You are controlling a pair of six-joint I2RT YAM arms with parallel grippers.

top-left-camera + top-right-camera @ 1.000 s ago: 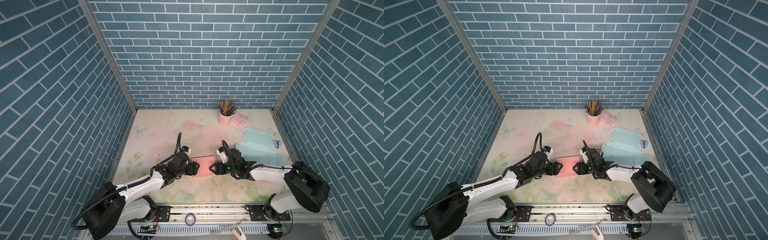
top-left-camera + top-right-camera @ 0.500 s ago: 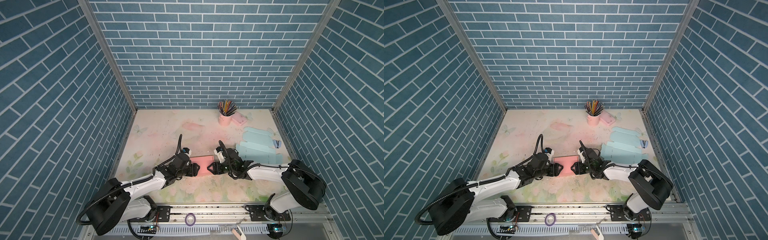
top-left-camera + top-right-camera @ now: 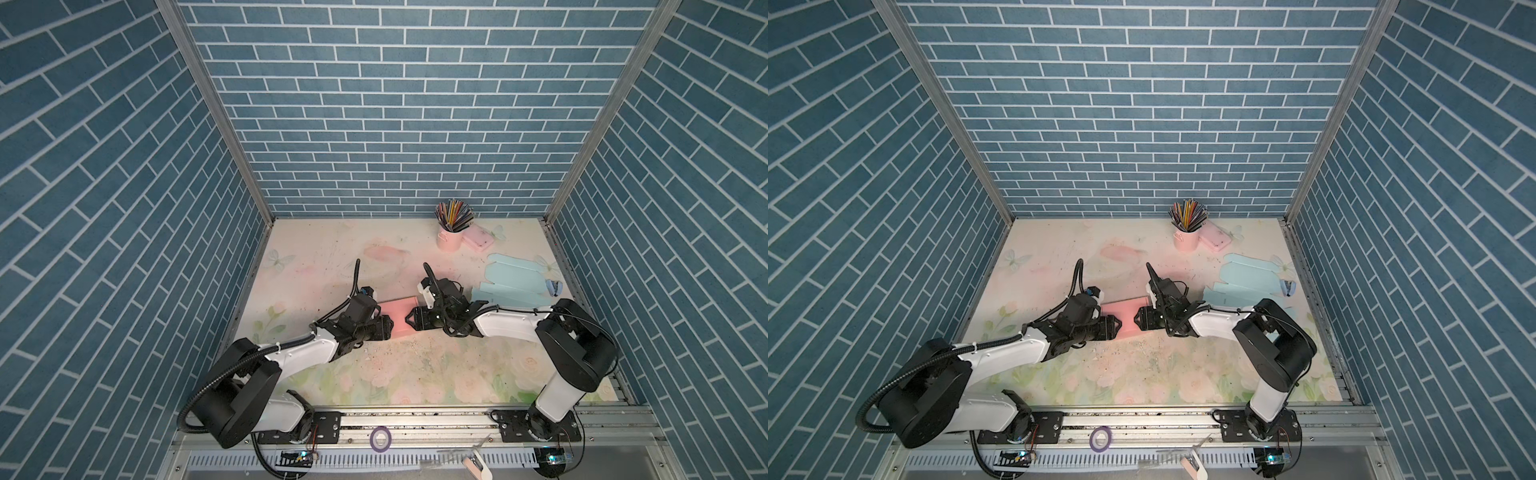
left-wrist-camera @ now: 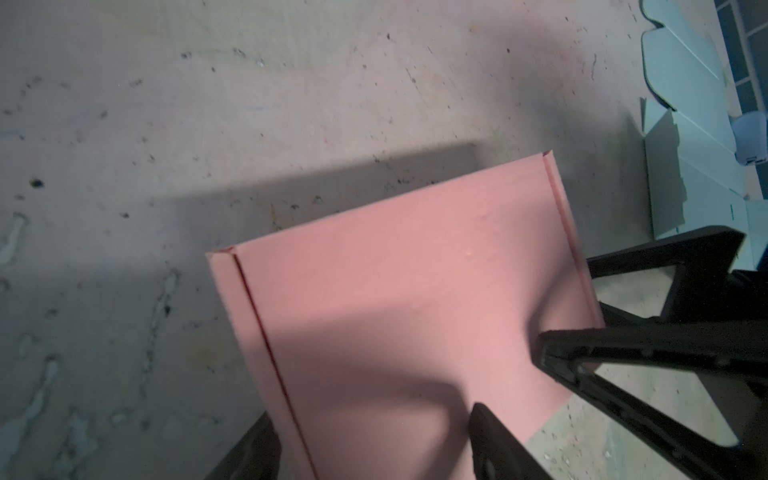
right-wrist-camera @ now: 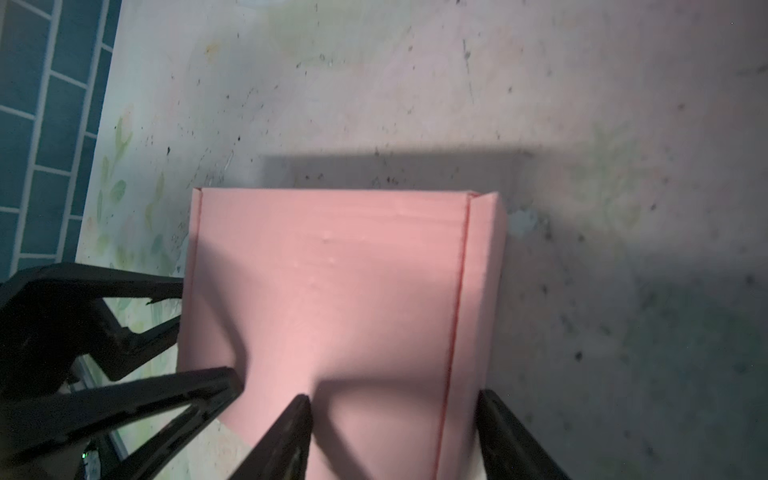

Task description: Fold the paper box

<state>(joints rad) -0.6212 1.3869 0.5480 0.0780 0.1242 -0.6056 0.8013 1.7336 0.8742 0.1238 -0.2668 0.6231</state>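
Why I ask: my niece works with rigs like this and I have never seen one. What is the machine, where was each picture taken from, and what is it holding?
This is a robot with a left arm and a right arm, both bolted to a rail at the table's front. Each arm ends in a pincer. Two pictures look down from overhead, side by side. The other two come from cameras on the wrists, close up.

On the flowery table lie a pink paper box, flat light-blue box blanks and a pink cup of coloured pencils.

The left pincer and right pincer meet the pink box from opposite ends, jaws apart. Whether either truly grips it, I cannot tell.
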